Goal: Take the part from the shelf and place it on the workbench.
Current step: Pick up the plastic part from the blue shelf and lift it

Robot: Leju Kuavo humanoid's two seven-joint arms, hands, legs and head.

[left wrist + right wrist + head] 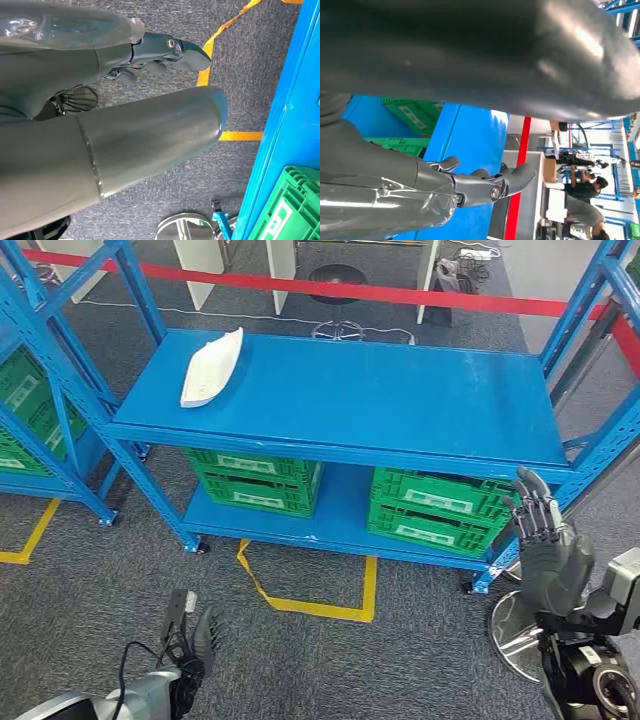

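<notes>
**Q:** Fingers first: what are they doing on each side?

**R:** Both sets are spread apart and hold nothing. The right hand (545, 545) is raised near the right end of the blue shelf (392, 400), fingers (533, 505) pointing up and out. The left hand (195, 645) hangs low over the grey carpet (90, 610), its fingers (166, 50) loosely extended, with yellow floor tape (317, 605) just ahead of it.

**Q:** And the part?

**R:** The white part (211, 368) lies flat on the top board of the shelf, toward its back left corner. Neither hand is near it; the right one is well apart from it, at the opposite end.

**Q:** So how far along is the job?

**R:** As I judge it, barely begun. The part has not been picked up, so the reach, the grasp, the carry and the set-down all remain. I can't see a workbench from the head view, so the robot would probably have to turn or walk to find it.

**Q:** Anything else around?

**R:** Green crates (256, 480) sit on the lower board, a red barrier tape (362, 290) runs behind the shelf, and people (586, 192) stand in the background of the right wrist view.
</notes>
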